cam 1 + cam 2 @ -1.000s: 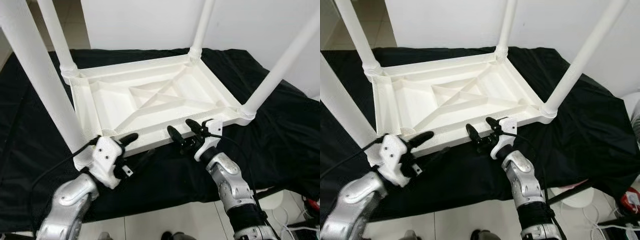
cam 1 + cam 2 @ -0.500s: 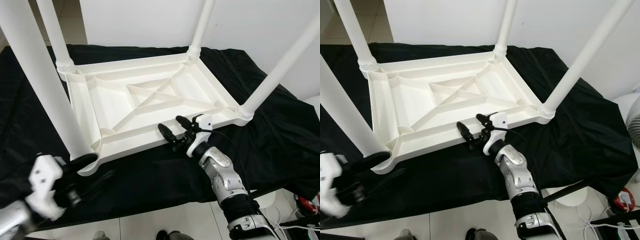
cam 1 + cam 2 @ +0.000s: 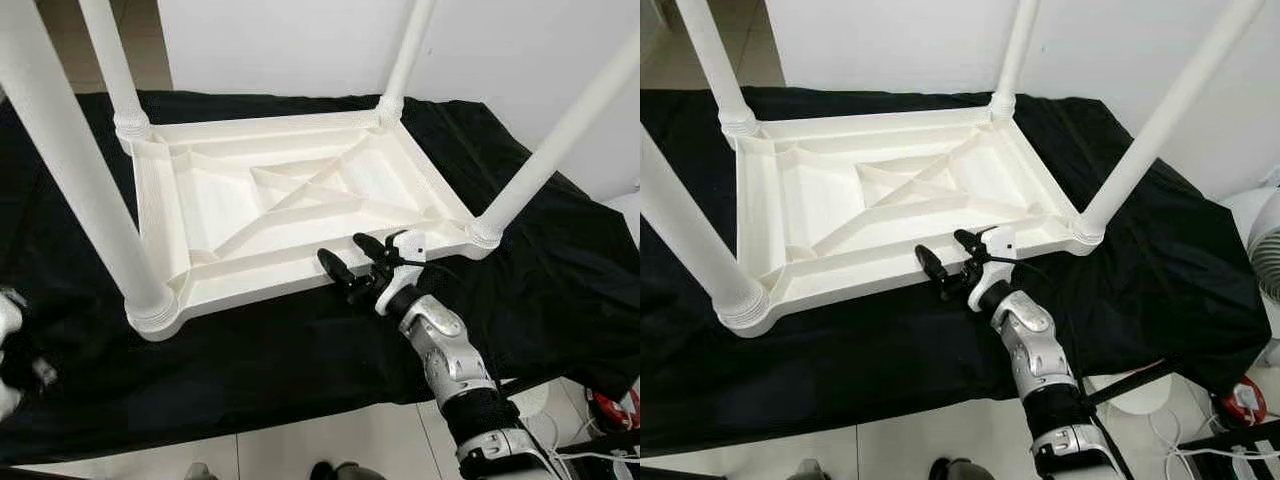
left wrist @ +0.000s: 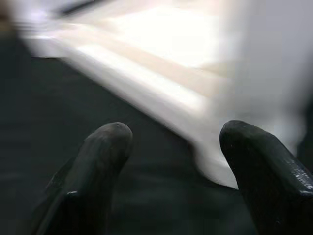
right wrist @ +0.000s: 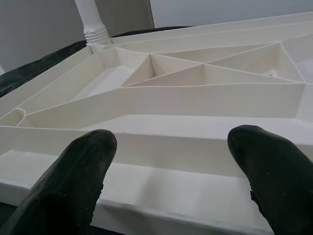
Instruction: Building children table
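- The white plastic children table [image 3: 290, 215] lies upside down on a desk draped in black cloth [image 3: 300, 350], ribbed underside facing up.
- Four white legs stand up from its corners: near-left leg [image 3: 75, 170], far-left leg [image 3: 108, 60], far-right leg [image 3: 408, 50], near-right leg [image 3: 560, 135]. All four sit in their corner sockets.
- Right gripper [image 3: 352, 262] is at the middle of the table's near long edge, jaws apart, one black finger [image 3: 932, 262] over the rim and the other beside it. The right wrist view shows both fingertips [image 5: 78, 166] spread wide with the rim and the cross ribs between and beyond them; contact with the rim cannot be confirmed.
- Left gripper [image 4: 171, 161] is low at the robot's left, off the near-left corner of the children table. Its wrist view is blurred; jaws appear apart, holding nothing, with the table's pale edge ahead of the fingertips.
- A white wall stands behind the desk; pale floor tiles [image 3: 940, 430] show at the near side.
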